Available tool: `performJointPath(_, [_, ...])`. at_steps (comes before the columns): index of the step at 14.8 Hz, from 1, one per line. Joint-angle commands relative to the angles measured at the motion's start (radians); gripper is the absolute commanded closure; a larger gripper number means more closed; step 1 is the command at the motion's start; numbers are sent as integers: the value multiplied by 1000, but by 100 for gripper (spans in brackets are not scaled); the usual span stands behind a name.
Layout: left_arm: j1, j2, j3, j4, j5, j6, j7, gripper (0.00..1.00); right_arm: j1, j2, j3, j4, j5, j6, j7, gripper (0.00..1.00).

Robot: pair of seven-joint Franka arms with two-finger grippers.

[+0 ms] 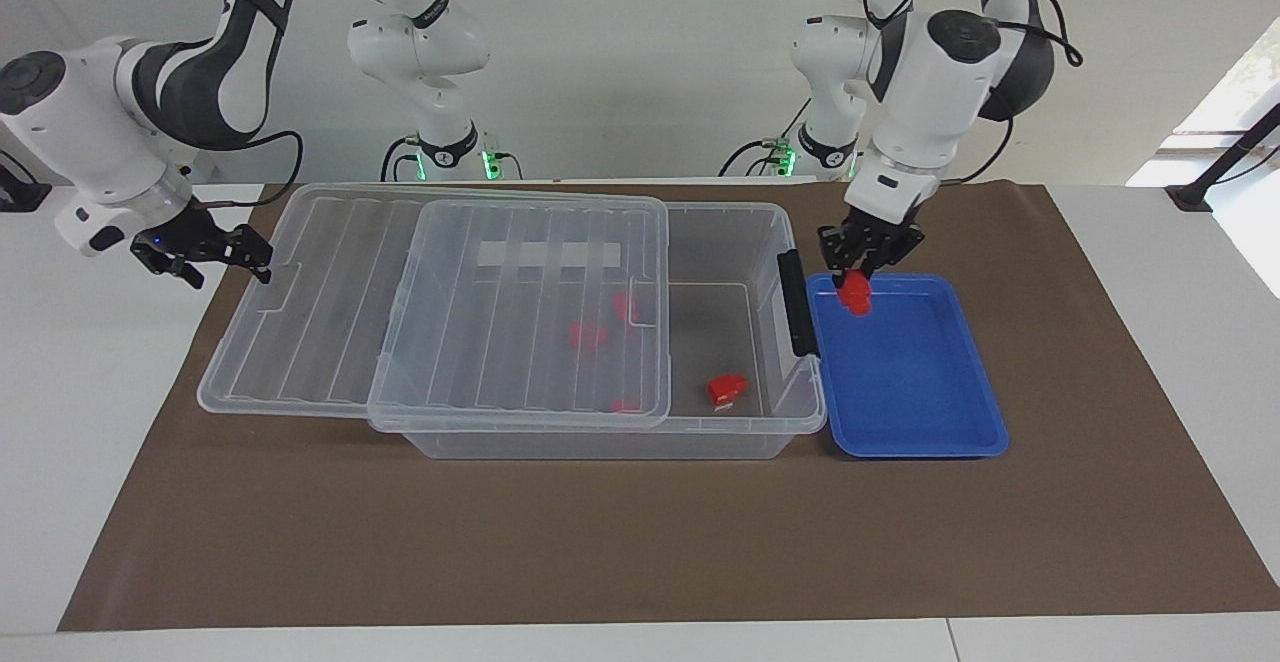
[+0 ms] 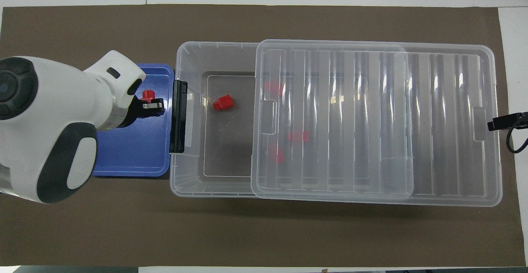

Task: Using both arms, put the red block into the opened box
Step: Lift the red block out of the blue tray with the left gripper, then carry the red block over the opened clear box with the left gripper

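Left claw (image 1: 862,272) is gripping the red block (image 1: 855,296) above the blue tray (image 1: 930,442), beside the box (image 1: 790,412); a slip risks dropping it outside. Right claw (image 1: 225,254) is waiting, wide.

The ribbed lid (image 1: 520,307) blurs three red pieces (image 1: 588,334) lying beneath it.

Left end effector (image 2: 153,103) clamped on red block (image 2: 146,95) over blue tray (image 2: 132,161), beside half-uncovered clear box (image 2: 192,182), lid (image 2: 371,120) slid aside
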Motion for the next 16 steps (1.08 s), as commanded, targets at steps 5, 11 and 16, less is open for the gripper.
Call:
performJointPath(5, [-202,89,8,-5,27,90,-215,100,19,23,16,154,0,-121,-10,0])
performJointPath(11, [-242,166,6,-147,27,318,-241,100,76,10,51,262,0,-267,180,0])
performJointPath(16, [-260,224,5,-186,27,403,-244,100,76,22,103,322,9,-313,255,0])
